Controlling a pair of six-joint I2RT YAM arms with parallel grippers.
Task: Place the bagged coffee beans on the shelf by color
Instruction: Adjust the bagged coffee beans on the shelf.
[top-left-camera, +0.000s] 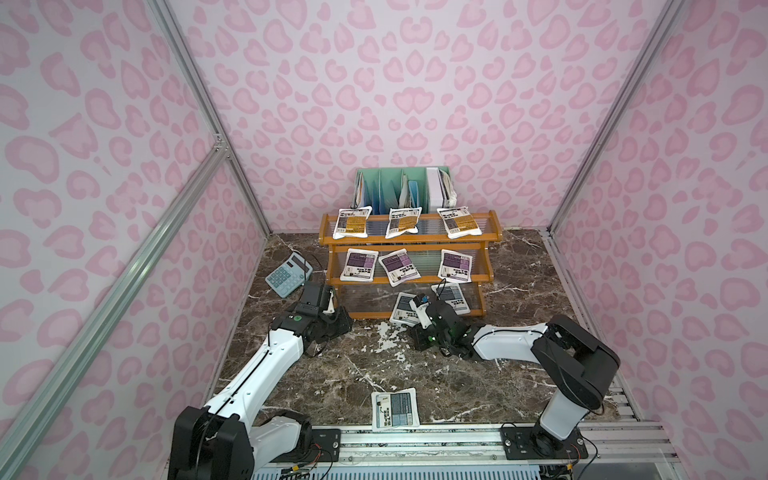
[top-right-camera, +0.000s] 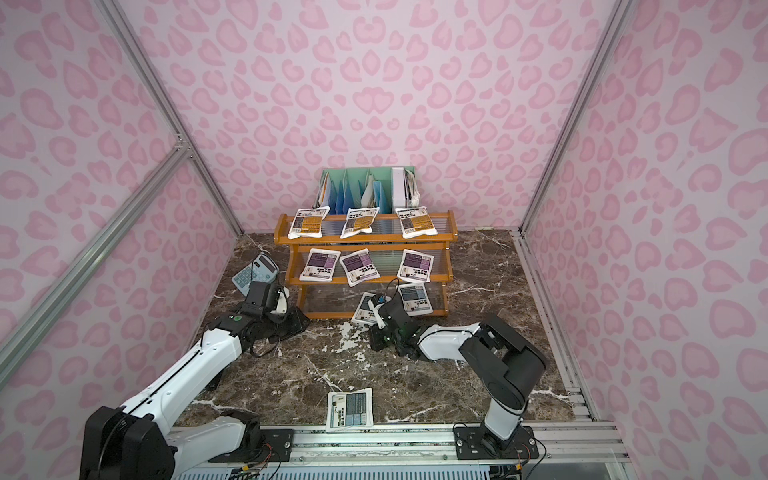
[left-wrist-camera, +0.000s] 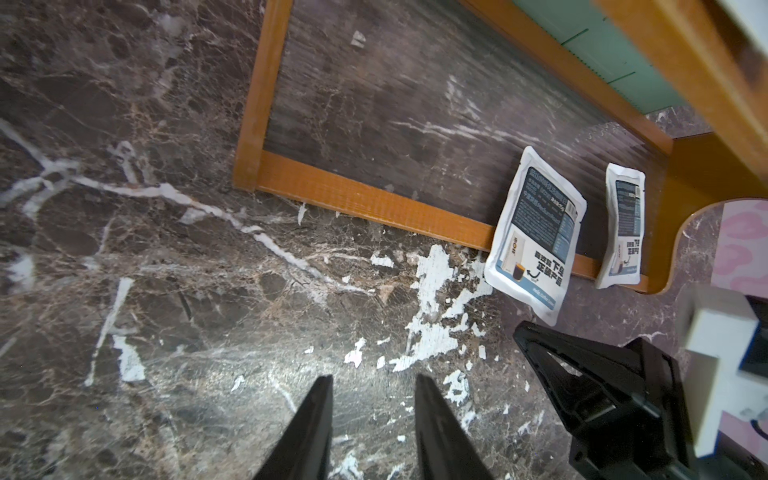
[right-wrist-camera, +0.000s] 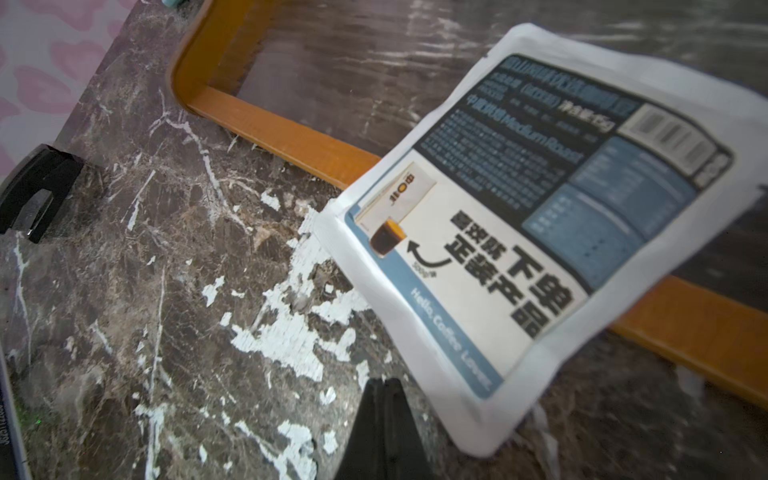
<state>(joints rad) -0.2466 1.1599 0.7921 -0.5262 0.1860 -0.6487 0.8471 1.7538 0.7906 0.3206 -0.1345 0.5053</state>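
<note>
The shelf (top-left-camera: 407, 240) (top-right-camera: 365, 240) holds three yellow-orange bagged coffee beans on its top tier (top-left-camera: 351, 223) and three purple ones on the middle tier (top-left-camera: 359, 264). A grey-blue pouch (top-left-camera: 402, 309) (right-wrist-camera: 540, 232) (left-wrist-camera: 536, 232) leans over the bottom tier's front rail (right-wrist-camera: 291, 139), its lower corner on the table. Another grey-blue pouch (top-left-camera: 455, 298) (left-wrist-camera: 623, 226) lies on the bottom tier to the right. A third (top-left-camera: 394, 409) (top-right-camera: 350, 409) lies flat near the table's front edge. My right gripper (right-wrist-camera: 384, 380) (left-wrist-camera: 521, 330) is shut on nothing, just beside the leaning pouch's lower corner. My left gripper (left-wrist-camera: 372, 378) (top-left-camera: 343, 322) is open and empty, low over the table by the shelf's left front corner.
A light-blue calculator (top-left-camera: 289, 274) lies left of the shelf, behind my left arm. A mint-green file rack (top-left-camera: 399, 187) stands behind the shelf against the back wall. Pink patterned walls close in both sides. An aluminium rail (top-left-camera: 415, 446) runs along the table's front edge.
</note>
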